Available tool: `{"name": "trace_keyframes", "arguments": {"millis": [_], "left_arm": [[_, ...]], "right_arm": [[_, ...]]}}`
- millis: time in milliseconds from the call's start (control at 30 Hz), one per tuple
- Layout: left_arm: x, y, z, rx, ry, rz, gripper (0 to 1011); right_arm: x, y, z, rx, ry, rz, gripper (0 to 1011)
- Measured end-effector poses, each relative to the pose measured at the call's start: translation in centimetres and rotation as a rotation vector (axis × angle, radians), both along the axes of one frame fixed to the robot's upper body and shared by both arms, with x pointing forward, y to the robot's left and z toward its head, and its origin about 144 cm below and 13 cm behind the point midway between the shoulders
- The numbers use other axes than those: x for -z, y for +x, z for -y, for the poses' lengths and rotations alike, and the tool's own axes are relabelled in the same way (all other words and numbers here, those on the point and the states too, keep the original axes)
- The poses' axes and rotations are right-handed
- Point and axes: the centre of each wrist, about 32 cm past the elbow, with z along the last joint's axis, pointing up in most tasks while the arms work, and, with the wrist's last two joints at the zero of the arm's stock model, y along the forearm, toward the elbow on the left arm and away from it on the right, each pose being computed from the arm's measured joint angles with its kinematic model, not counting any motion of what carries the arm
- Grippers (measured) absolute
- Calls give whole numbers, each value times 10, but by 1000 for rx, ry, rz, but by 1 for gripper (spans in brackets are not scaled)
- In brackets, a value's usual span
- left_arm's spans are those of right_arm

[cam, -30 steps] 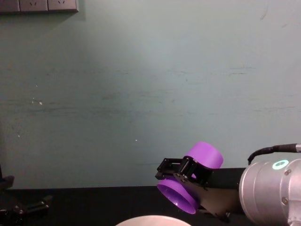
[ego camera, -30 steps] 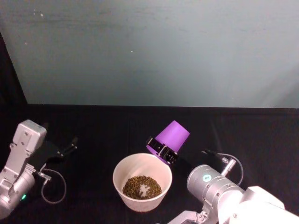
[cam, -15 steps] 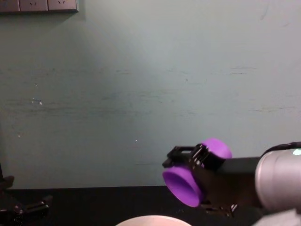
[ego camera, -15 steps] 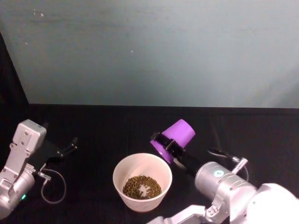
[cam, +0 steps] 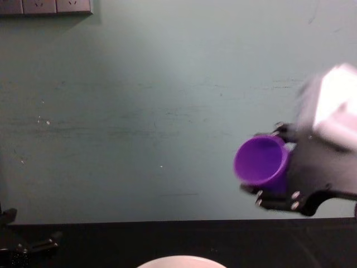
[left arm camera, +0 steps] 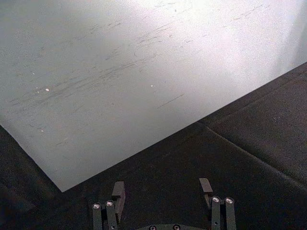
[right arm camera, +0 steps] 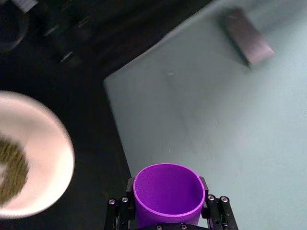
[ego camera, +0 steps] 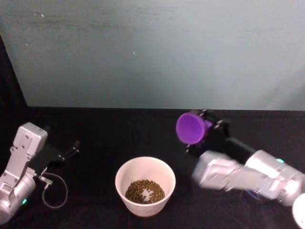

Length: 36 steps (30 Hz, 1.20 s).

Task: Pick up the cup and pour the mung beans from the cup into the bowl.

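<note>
- R claw (right arm camera: pixel 167 184) clenched on the cup (right arm camera: pixel 168 201), fingers (right arm camera: pixel 216 211) on both sides of its wall. Cup is held in air, tipped on its side, mouth facing L.
- Cup inside looks bare, no beans visible in it. The mung beans (ego camera: pixel 145 191) sit in the bowl (ego camera: pixel 121 174), which is below the claw, to its L and nearer my body, not touching.
- Judgement: pour step looks done. What's left is righting the cup + setting it down.
- Next move needs: roll wrist so mouth faces up, hold grip firm, descend onto bare surface (ego camera: pixel 119 129) w/o clipping the bowl rim.
- Room: open surface under the claw and to its R. Bowl rim is the nearest obstacle, on the low L side.
- Wall (ego camera: pixel 152 57) is behind the claw, w/ the surface's back edge near it, so prob. little margin going further back.
- L claw (left arm camera: pixel 163 191) released, jaws apart, parked far L of the R claw, well apart from the bowl.
</note>
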Motion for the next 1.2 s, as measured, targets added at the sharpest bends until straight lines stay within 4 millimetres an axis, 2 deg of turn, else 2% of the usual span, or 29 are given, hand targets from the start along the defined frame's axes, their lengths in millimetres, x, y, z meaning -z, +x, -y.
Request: {"name": "trace_keyframes", "arguments": {"millis": [33,233,567,1200], "left_arm": [[0,0,0,0,0,0,1003],[0,0,0,0,0,0,1004],[0,0,0,0,0,0,1003],[0,0,0,0,0,0,1004]], "right_arm": [[4,2,9,6,97,-37,739],[21,11,33,28,389,-180,739],[59,25,53,16,686,-399,739],[59,25,53,16,695,-406,739]]}}
